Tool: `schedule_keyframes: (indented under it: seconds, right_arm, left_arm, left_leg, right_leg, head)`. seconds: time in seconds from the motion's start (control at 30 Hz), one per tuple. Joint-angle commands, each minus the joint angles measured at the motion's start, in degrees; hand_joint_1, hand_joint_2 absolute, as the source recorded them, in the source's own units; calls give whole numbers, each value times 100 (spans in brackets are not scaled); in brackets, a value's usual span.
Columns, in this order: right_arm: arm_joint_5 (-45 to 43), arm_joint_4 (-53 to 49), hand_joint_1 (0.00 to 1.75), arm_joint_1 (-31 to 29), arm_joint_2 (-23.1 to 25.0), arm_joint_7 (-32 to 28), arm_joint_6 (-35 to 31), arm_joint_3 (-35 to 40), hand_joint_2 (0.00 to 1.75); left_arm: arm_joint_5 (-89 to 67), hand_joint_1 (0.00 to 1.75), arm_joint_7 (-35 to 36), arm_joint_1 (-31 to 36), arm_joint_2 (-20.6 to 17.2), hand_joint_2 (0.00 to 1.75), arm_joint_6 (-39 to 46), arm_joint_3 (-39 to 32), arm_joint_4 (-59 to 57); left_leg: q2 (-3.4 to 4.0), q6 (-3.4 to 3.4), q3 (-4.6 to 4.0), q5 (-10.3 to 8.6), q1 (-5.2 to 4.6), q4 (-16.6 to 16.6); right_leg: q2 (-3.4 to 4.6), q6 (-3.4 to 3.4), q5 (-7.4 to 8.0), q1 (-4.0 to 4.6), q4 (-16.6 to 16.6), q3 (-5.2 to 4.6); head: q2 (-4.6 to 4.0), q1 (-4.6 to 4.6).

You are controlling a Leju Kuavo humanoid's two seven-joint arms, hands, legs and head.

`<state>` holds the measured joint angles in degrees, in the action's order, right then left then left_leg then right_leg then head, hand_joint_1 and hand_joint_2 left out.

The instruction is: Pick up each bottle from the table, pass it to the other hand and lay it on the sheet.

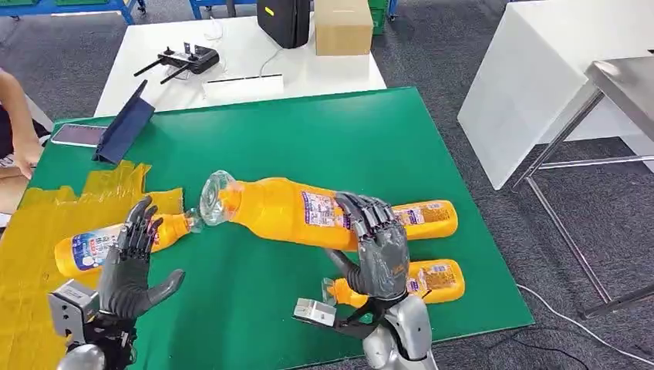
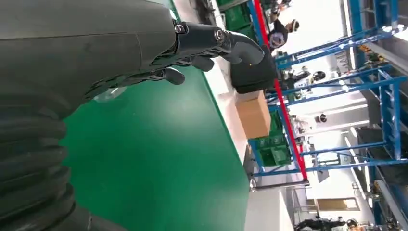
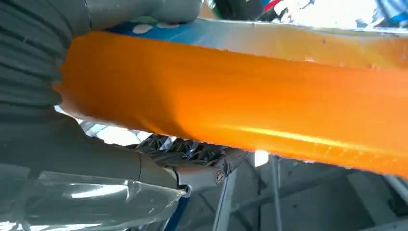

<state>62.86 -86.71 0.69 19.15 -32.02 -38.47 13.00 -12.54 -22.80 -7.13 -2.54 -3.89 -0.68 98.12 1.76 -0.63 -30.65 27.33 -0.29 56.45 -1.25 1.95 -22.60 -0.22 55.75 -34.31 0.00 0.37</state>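
Right hand (image 1: 375,248) fingers wrap a raised orange bottle (image 1: 285,210), cap end toward the left hand (image 1: 133,266), which is open and empty. One bottle (image 1: 96,247) lies on the yellow sheet (image 1: 31,254) at the table's (image 1: 370,139) left edge; two bottles (image 1: 432,281) lie near its front right corner.

You are looking over a green-topped table (image 1: 401,146) standing on dark grey carpet (image 1: 478,46). A white table (image 1: 254,58) is sitting beyond its far edge, a white slab-sided bench (image 1: 532,77) and a steel-legged metal table (image 1: 617,85) off its right edge. Blue steel racking (image 2: 365,62) is catching bright light.
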Motion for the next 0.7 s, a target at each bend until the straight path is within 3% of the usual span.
schedule_keyframes:
  seconds: [0.03,0.13,0.17,0.2,0.37,0.43,0.6,0.7]
  right_arm:
    - [9,-131,175,16,85,99,-153,-446,175]
    - [-148,87,175,-45,85,19,-153,-390,175]
    - [-326,419,175,-241,85,-144,-153,-513,175]
    - [-231,409,175,-201,85,40,-153,-316,175]
    - [-209,488,175,-179,85,154,-153,-118,175]
    - [-373,730,175,-217,85,223,-153,102,175]
    - [-2283,2533,175,-1069,-397,319,285,1461,175]
    - [-2475,2823,175,-1193,-391,310,294,1743,175]
  left_arm:
    - [658,0,21,-80,-51,175,-548,154,-131]
    - [1641,0,-110,-184,-266,175,-1548,285,-166]
    - [2160,0,-769,60,-892,175,-1031,1151,-780]
    - [2279,0,-428,-214,-811,175,-1265,1158,-146]
    - [2324,0,-287,-232,-657,175,-1501,1219,7]
    - [2134,0,-267,-242,-434,175,-1843,1065,12]
    - [2191,0,-199,67,-399,175,-2053,1440,-73]
    - [2210,0,-176,189,-387,175,-2066,1502,-198]
  left_leg:
    - [-18,5,15,4,5,-4]
    - [-14,8,28,11,11,-5]
    - [-13,5,15,4,6,-5]
    - [-25,11,35,15,16,-3]
    - [-13,5,12,3,5,-5]
    - [-9,5,11,3,8,-4]
    - [11,5,23,2,8,-11]
    - [-5,7,19,-1,8,-9]
  right_leg:
    - [1,-1,-6,2,-5,17]
    - [13,-3,-9,7,-7,29]
    - [6,-1,-5,3,-6,17]
    - [12,-4,-14,11,-8,39]
    - [6,-2,-3,2,-5,15]
    - [10,-2,-1,5,-8,15]
    - [32,-3,6,4,-15,23]
    - [16,-3,4,4,-11,23]
  head:
    - [0,2]
    - [0,2]
    - [0,2]
    - [0,2]
    - [0,2]
    - [0,0]
    - [0,4]
    - [0,2]
